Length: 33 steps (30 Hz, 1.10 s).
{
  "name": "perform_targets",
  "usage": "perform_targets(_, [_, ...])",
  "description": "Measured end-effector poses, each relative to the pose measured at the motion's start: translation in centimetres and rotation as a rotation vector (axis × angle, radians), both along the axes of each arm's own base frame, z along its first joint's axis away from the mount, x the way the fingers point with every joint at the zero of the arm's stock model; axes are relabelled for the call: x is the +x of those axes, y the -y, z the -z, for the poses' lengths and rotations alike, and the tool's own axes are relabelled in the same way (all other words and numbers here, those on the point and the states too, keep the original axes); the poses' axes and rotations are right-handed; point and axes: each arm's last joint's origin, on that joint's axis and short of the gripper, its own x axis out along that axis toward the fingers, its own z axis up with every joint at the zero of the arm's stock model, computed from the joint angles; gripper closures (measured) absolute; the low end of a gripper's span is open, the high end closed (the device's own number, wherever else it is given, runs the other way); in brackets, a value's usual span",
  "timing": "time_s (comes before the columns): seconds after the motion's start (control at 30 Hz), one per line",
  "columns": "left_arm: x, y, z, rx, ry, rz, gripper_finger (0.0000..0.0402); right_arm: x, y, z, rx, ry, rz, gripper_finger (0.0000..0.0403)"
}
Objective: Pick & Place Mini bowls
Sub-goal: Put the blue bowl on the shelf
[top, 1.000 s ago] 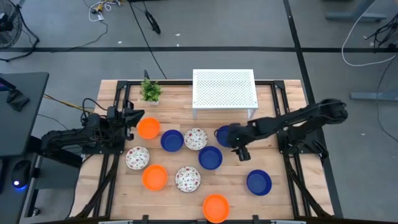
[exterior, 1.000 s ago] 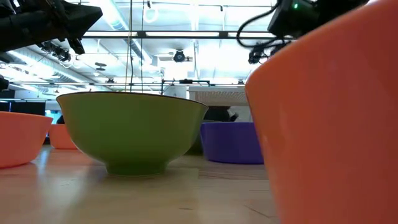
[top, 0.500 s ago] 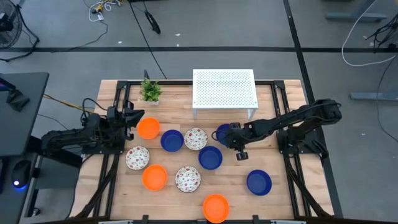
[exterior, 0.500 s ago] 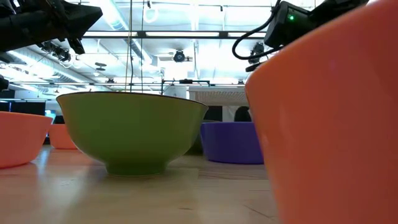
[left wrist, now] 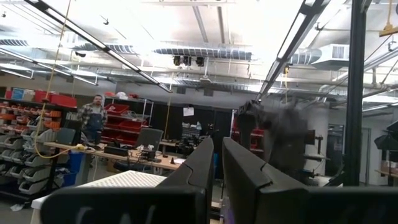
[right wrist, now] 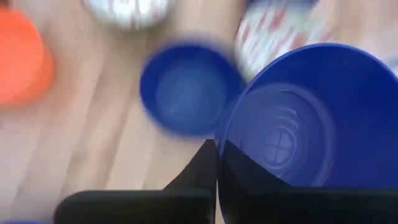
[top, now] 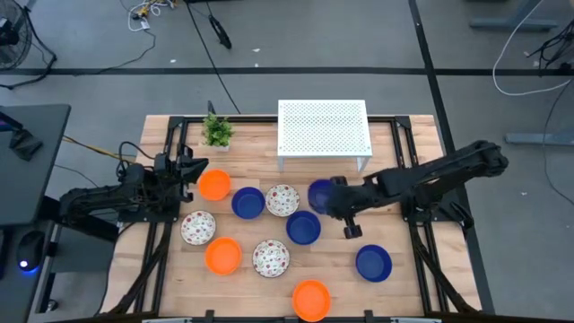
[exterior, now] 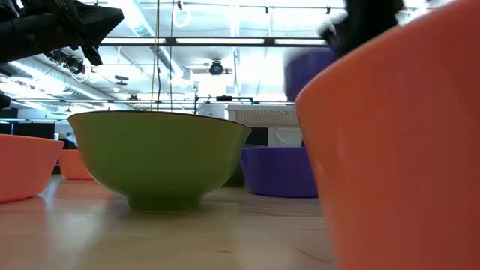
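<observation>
Several mini bowls stand on the wooden table: orange [top: 213, 184], blue [top: 247, 203], white speckled [top: 282, 200], blue [top: 303, 227], and others nearer the front edge. My right gripper [top: 334, 199] is shut on another blue bowl [top: 319, 194], in front of the white perforated stand [top: 324, 130]. In the low view this bowl [exterior: 307, 69] shows blurred, above the table. My left gripper [left wrist: 217, 165] is shut, with nothing seen between its fingers. It hovers at the table's left, next to the orange bowl. My right gripper holds the blue bowl by its rim [right wrist: 219, 135]. One finger [right wrist: 202, 171] lies against the outside of the wall; the other shows inside the bowl. The bowl is lifted clear of the table, its opening toward the wrist camera.
A small potted plant [top: 216, 131] stands at the far left by the stand. Near the front edge sit a speckled bowl [top: 198, 227], an orange bowl [top: 222, 256], a speckled bowl [top: 270, 257], a blue bowl [top: 373, 263] and an orange bowl [top: 311, 299].
My right gripper has taken hold of the blue bowl in front of the stand and raised it off the table; in the low view the bowl now shows high up. The other bowls have stayed where they were.
</observation>
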Motion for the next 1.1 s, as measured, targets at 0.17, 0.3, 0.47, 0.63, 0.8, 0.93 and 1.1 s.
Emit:
perform_targets(0.17, [0.0, 0.0, 0.0, -0.003, 0.002, 0.002, 0.0362, 2.0, 1.6, -6.4, -0.132, 0.113, 0.004, 0.0400])
perform_targets(0.3, [0.0, 0.0, 0.0, -0.004, 0.007, 0.001, 0.0362, 4.3, 5.4, -9.6, -0.218, 0.158, 0.065, 0.0401])
perform_targets(0.47, [0.0, -0.1, 0.0, -0.011, 0.006, -0.022, 0.0362, 7.7, 11.9, -9.8, -0.262, 0.098, 0.139, 0.0402])
perform_targets(0.63, [0.0, -0.1, 0.0, -0.010, 0.006, -0.024, 0.0362, 10.4, 17.8, -6.7, -0.281, -0.042, 0.203, 0.0402])
perform_targets(0.8, [0.0, -0.1, 0.0, -0.010, 0.005, -0.024, 0.0362, 11.5, 21.2, -4.6, -0.246, -0.090, 0.219, 0.0403])
perform_targets(0.93, [0.0, -0.1, 0.0, -0.010, 0.005, -0.024, 0.0362, 11.6, 23.0, -3.8, -0.236, -0.105, 0.252, 0.0403])
perform_targets(1.1, [0.0, -0.1, 0.0, -0.010, 0.005, -0.024, 0.0362, 11.0, 24.2, -3.8, -0.165, -0.084, 0.247, 0.0398])
